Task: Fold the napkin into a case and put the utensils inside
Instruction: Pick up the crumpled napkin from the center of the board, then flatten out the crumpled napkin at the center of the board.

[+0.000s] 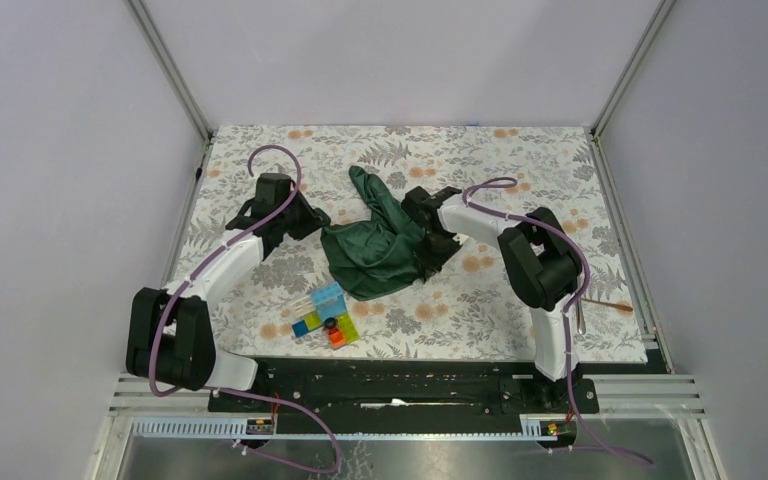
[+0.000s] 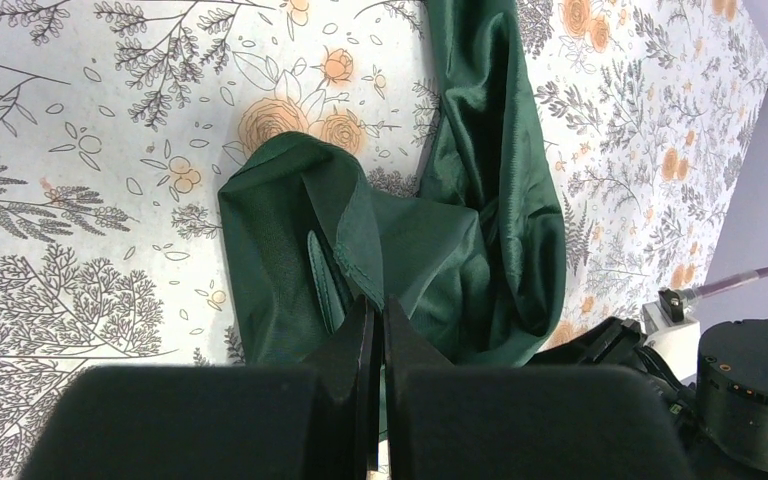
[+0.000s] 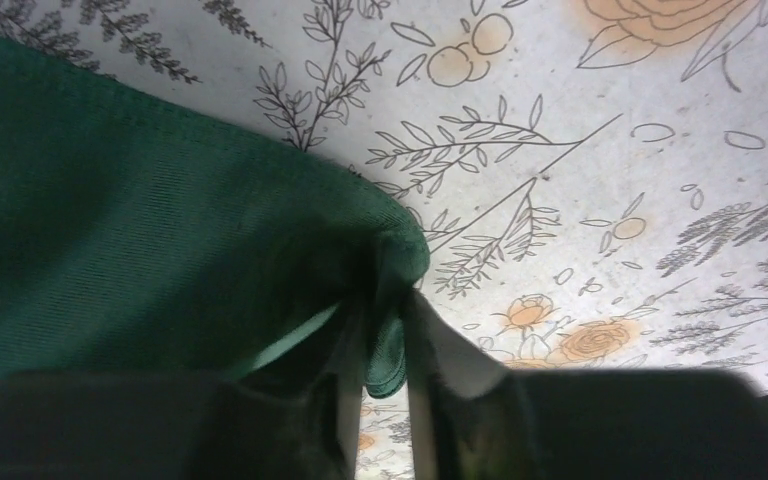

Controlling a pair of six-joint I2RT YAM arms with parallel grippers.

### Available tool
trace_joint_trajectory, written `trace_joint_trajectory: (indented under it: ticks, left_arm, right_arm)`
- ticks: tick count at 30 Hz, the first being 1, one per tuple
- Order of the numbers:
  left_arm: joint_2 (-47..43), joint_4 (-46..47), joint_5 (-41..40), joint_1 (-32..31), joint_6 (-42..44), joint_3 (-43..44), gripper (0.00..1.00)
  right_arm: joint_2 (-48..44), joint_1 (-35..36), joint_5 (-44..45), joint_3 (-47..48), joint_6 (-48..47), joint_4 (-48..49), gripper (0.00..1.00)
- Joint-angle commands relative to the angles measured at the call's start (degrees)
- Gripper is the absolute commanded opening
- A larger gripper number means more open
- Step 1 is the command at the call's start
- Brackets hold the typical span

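Note:
The dark green napkin (image 1: 370,250) lies crumpled on the floral cloth between my two arms, with one long fold reaching toward the back. My left gripper (image 1: 318,222) is at its left edge and is shut on the napkin's hem (image 2: 360,262), which runs into the fingertips of that gripper (image 2: 381,305). My right gripper (image 1: 426,266) is at the napkin's right front corner. In the right wrist view, the green corner (image 3: 388,350) sits pinched between the narrowed fingers of that gripper (image 3: 385,300). The utensils, a copper spoon (image 1: 610,304) and a thin silver one (image 1: 580,320), lie at the right front.
A cluster of colourful plastic blocks (image 1: 325,318) sits near the front, just below the napkin. The right arm's elbow (image 1: 535,260) stands between the napkin and the utensils. Frame rails border the table left and right.

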Motion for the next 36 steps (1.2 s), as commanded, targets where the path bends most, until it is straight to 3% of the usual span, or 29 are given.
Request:
trace_joint_trajectory:
  ticks: [1, 3, 7, 10, 15, 19, 24, 26, 27, 31, 33, 36]
  left_arm:
    - [-2.82, -0.01, -2.42, 0.10, 0.95, 0.24, 0.00]
    - [-3.26, -1.02, -3.49, 0.17, 1.06, 0.56, 0.00]
    - [-4.27, -3.49, -4.97, 1.02, 0.92, 1.69, 0.00]
    - [-4.44, -5.64, -4.41, 1.83, 0.59, 3.01, 0.00]
    - [-0.84, -7.86, -2.77, 4.53, -0.14, 8.58, 0.00]
    - [7.82, -8.42, -0.22, 9.57, -1.76, 20.62, 0.00]
    - [25.22, -6.19, 9.19, 16.60, -3.01, 42.36, 0.00]
    - [30.72, -5.83, 13.90, 18.65, -3.28, 52.97, 0.00]
    - [32.97, -5.57, 16.30, 19.42, -3.28, 58.45, 0.00]
    - [36.45, -4.33, 21.26, 20.44, -1.28, 77.10, 0.00]
    - [32.03, 0.07, 20.99, 20.40, -0.17, 77.12, 0.00]
    - [23.51, 6.32, 16.95, 20.45, 1.77, 69.37, 0.00]
  right_arm:
    - [2.65, 0.77, 5.48, -2.45, 2.16, -1.67, 0.16]
    - [1.09, 0.71, 6.49, -2.34, 1.33, -1.53, 0.00]
    - [-3.36, 0.76, 8.01, -0.33, -3.81, -3.48, 0.00]
    - [-6.85, 0.73, 7.72, 1.22, -14.50, -3.26, 0.00]
    - [-15.61, 0.29, 4.73, -0.26, -39.20, 14.83, 0.00]
    - [-8.36, -2.95, 4.53, 19.75, -49.55, 15.27, 0.00]
    - [13.55, -10.77, 0.66, 64.83, -51.07, 6.33, 0.00]
    - [18.14, -13.32, -1.68, 76.73, -50.48, 8.24, 0.00]
    - [17.12, -14.35, -2.76, 75.84, -50.42, 12.19, 0.00]
    - [0.64, -15.97, -3.10, 53.72, -52.54, 34.33, 0.00]
    - [-1.76, -16.06, -2.45, 55.17, -54.30, 35.59, 0.00]
    - [-2.01, -16.15, -4.53, 61.27, -55.26, 34.49, 0.00]
